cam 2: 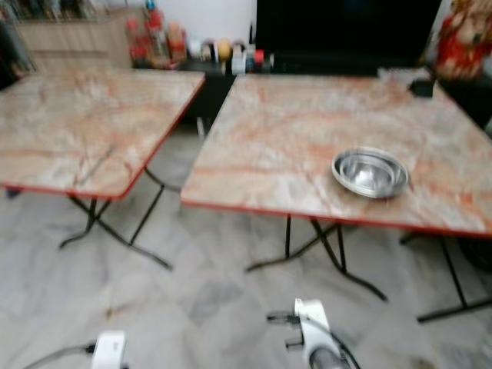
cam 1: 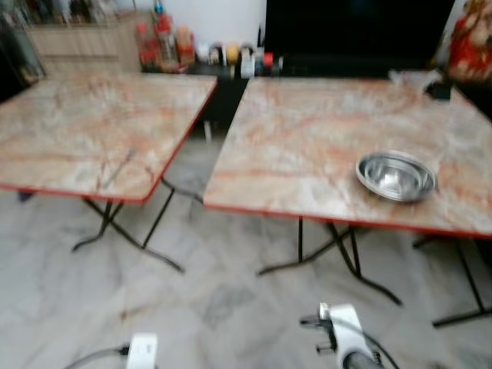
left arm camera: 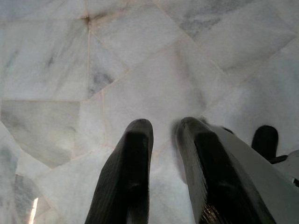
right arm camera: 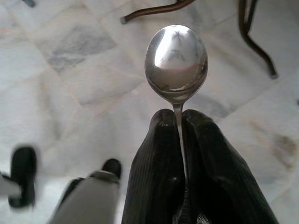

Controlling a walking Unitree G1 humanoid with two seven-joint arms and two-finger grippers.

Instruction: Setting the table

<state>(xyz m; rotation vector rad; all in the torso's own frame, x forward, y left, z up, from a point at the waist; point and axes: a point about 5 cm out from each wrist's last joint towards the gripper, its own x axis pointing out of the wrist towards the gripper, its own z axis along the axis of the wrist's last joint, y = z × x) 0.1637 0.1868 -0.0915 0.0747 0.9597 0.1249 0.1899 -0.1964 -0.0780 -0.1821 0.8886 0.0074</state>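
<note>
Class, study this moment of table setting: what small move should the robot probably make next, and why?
Probably step toward the right table and raise the right gripper. It is shut on a spoon and hangs low over the floor, short of the table, where the bowl sits near the front edge. The left gripper hangs idle.

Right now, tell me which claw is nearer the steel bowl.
Right. The right claw, shut on a spoon, hangs low over the floor just before the bowl's table. The left claw hangs farther off to the left.

Two tables (cam 1: 100,123) (cam 1: 323,138), one bowl (cam 1: 396,176), one spoon (right arm camera: 176,58).
</note>
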